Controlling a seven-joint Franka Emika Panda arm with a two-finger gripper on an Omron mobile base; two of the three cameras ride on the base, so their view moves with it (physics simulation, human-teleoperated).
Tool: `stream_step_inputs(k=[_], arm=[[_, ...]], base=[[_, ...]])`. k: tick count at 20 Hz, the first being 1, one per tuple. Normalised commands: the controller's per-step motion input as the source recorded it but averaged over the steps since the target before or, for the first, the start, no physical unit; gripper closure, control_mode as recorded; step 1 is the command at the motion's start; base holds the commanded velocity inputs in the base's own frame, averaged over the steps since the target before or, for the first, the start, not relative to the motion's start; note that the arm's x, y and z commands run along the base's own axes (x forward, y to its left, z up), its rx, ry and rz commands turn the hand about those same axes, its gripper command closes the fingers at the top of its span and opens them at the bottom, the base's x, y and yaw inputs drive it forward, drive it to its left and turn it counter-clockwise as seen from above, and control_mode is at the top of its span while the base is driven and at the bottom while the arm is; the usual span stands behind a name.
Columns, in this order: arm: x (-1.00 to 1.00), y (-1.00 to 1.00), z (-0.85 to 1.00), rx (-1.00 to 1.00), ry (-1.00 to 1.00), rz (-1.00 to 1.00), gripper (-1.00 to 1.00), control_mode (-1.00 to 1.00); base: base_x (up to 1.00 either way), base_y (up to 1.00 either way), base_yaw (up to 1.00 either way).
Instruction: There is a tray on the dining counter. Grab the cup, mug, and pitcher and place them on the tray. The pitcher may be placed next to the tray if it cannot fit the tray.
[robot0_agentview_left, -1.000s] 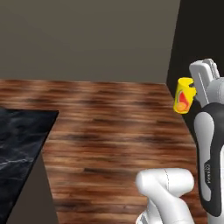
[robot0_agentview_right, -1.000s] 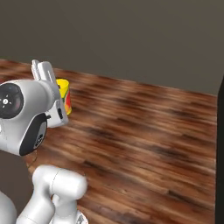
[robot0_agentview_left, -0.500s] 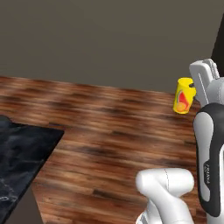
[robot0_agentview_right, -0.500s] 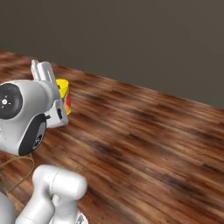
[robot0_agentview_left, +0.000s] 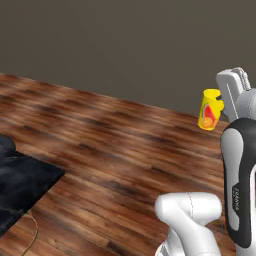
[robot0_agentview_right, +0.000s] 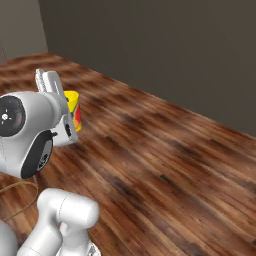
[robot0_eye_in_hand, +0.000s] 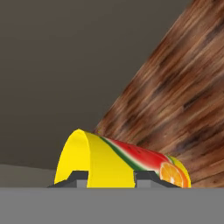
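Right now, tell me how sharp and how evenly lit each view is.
Left base view: floor grain soft and smeared, wall flat grey, cup fairly crisp. Right base view: same soft floor, even light, no glare. Hand view: cup in the tool sharp, floor grain clearer, no hard shadows.

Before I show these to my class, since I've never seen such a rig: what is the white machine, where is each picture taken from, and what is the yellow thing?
It is a white robot arm on a driving base, in a rendered kitchen. Two pictures come from cameras on the base, behind the arm to its left and right, looking forward over a wooden floor toward a grey wall. The third comes from a camera on the hand, looking along the gripper. The yellow thing is the cup, with fruit pictures on its side; the gripper is shut on it, carrying it in the air. At the left base view's lower left, a corner of a black marble top shows.
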Motion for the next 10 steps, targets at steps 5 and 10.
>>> stream_step_inputs(k=[5, 10], arm=[[0.00, 0.00, 0.00, 0.00, 0.00, 0.00, 1.00, 1.00], [0.00, 0.00, 0.00, 0.00, 0.00, 0.00, 1.00, 1.00]], base=[[0.50, -0.75, 0.46], [0.49, -0.80, 0.52]])
